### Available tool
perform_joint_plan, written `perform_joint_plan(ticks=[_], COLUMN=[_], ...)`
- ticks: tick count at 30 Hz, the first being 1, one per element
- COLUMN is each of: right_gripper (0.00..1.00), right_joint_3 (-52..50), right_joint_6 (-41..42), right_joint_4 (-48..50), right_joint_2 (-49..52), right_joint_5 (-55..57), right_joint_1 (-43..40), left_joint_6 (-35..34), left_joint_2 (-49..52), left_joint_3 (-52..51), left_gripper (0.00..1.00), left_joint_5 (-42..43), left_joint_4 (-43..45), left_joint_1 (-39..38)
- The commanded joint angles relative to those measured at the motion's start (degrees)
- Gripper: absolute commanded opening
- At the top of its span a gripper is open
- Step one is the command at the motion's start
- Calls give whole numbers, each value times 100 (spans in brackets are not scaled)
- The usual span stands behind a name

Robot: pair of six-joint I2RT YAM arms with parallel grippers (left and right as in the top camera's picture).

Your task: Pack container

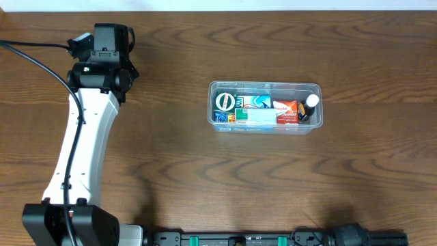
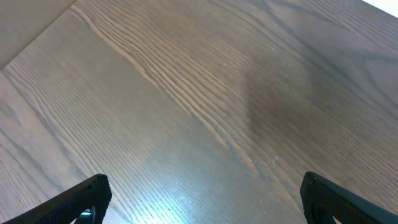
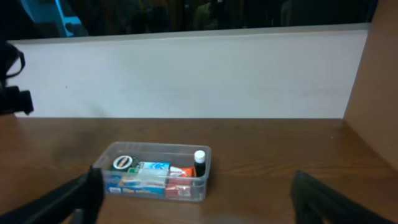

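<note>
We see the container as a clear plastic tub, rectangular with rounded corners and a raised rim, standing upright with its top open on the wood. It lies a little right of the tabletop's middle, well apart from every edge, its long sides parallel to the far edge. It is packed (the walls are see-through, so we can read the contents): a round green-and-white item at its left end, blue cartons in the middle, a red box beside them, and a dark white-capped bottle upright at the right end.
</note>
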Motion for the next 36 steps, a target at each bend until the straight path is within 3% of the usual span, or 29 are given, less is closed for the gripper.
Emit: perform_joint_plan(ticks=[1, 13, 24, 36], right_gripper=[99, 99, 99, 99], right_joint_3=[0, 2, -125, 479], right_joint_6=[-90, -48, 37, 35], right_joint_4=[-33, -114, 420, -350], right_joint_2=[-177, -382, -544, -551], right_joint_5=[-4, -151, -350, -302], right_joint_1=[-24, -24, -20, -20], left_joint_6=[55, 55, 57, 55], left_joint_2=[-31, -31, -31, -31], left_joint_3=[42, 42, 42, 42], left_gripper=[98, 98, 98, 98], left_joint_5=[-90, -90, -90, -90], left_joint_4=[-15, -15, -15, -15], left_joint_1=[20, 20, 20, 20])
